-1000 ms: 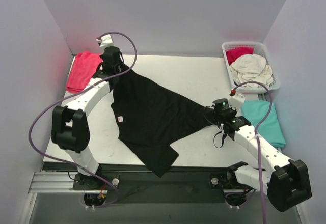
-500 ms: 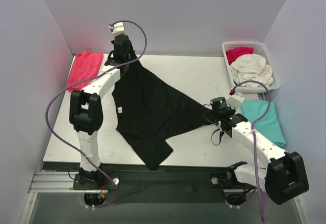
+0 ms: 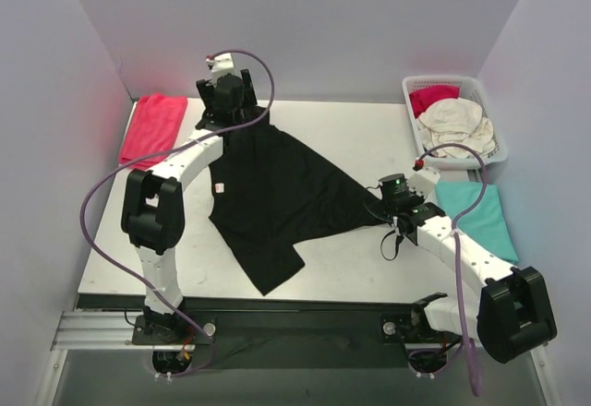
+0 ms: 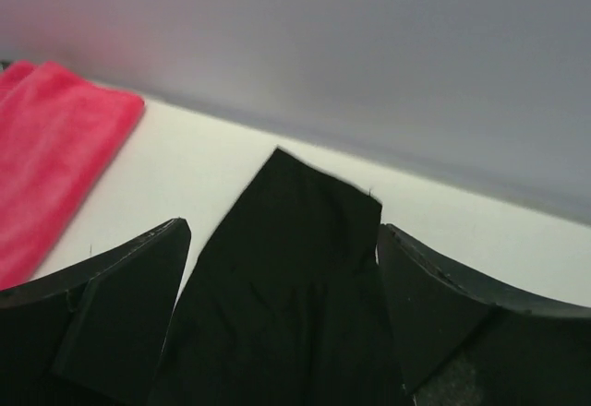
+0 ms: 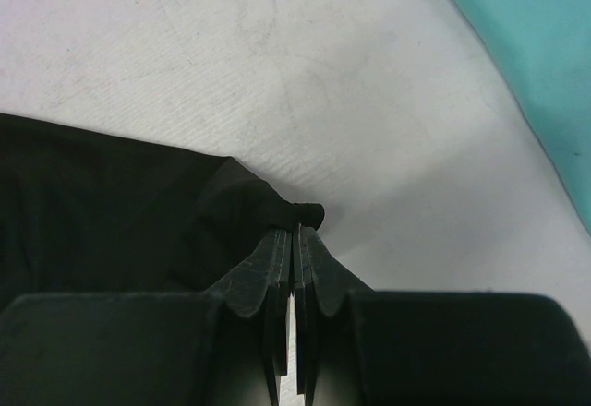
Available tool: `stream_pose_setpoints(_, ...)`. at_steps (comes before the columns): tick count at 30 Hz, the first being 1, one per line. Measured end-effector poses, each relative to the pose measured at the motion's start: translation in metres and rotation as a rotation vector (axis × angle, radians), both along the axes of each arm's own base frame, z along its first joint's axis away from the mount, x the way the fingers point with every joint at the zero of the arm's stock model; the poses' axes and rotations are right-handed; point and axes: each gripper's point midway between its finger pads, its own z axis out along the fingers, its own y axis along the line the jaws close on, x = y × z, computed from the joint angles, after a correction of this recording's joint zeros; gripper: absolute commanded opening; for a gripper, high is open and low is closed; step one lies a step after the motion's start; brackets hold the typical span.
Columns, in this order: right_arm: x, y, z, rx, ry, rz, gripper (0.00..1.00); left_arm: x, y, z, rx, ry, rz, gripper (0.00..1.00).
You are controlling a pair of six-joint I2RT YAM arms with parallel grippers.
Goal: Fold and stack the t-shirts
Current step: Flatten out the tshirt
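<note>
Black t-shirt (image 3: 277,194) stretched: right pincer (image 5: 295,232) clamps its corner; left pincer (image 4: 282,231) wide, cloth between.

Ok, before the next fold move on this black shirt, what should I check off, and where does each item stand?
1. Right claw shut on black t-shirt corner: ok.
2. Left claw gripping the far corner: not ok, fingers apart, cloth loose between them.
3. Shirt lying flat: not ok, drawn into a creased triangle.
4. Black shirt apart from red t-shirt: ok, bare table between.
5. Right arm clear of teal t-shirt: cannot tell.
</note>
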Motion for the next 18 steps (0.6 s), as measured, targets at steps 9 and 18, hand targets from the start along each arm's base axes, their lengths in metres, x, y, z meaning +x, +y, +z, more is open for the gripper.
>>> stream_pose_setpoints(9,0.005,0.004,-0.007,-0.009,0.023,0.007,0.0,-0.193,-0.058,-0.016,-0.109,0.128,-0.134,0.59)
stream_pose_setpoints(18,0.006,0.013,-0.014,-0.007,0.029,0.032,0.0,-0.315,-0.059,-0.096,-0.136,0.366,-0.222,0.47)
